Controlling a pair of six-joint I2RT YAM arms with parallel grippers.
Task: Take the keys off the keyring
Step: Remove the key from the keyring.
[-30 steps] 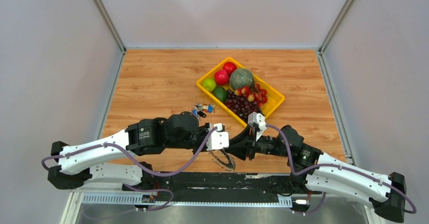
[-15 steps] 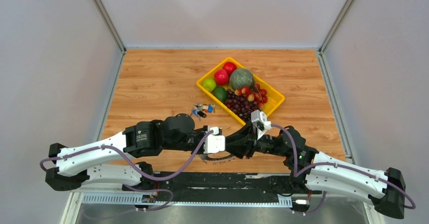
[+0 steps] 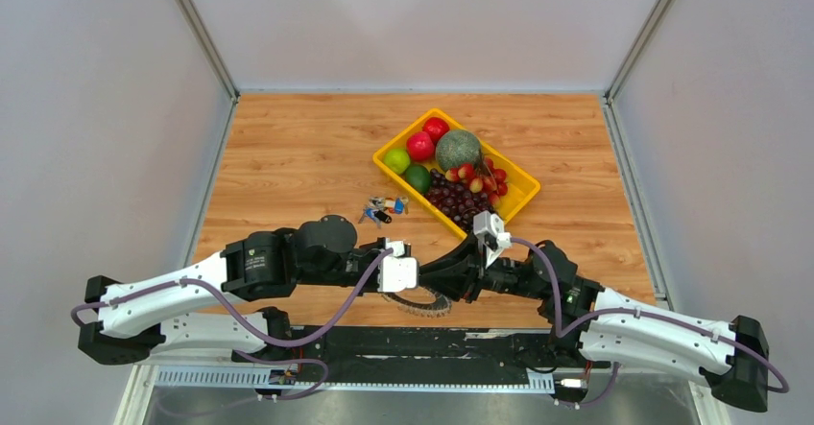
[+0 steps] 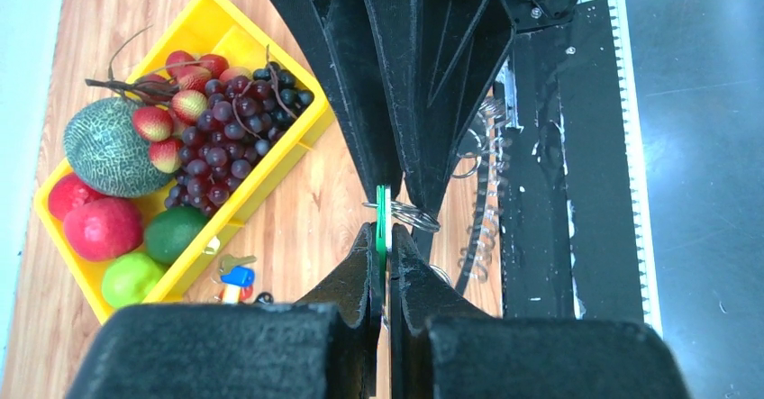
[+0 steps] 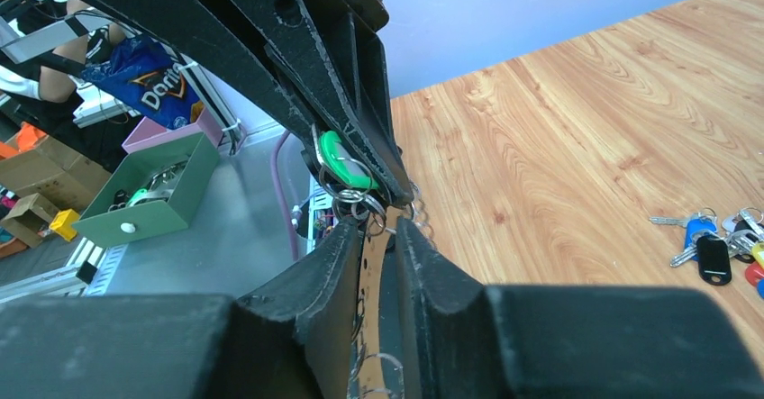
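Tabletop with the fruit tray far back, not in play. I've got both arms meeting at the near edge, and the keyring sits there between them. Left tool is clamped flat on the green tag — an anchor, I'd say, so the coiled loop dangles free. Right tool faces it, fingers narrowly apart at the small rings — can't tell whether it's pinching anything.

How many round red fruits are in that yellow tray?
2. One red fruit sits at the yellow tray's far corner; the other lies next to it, beside the melon. Grapes might hide more.
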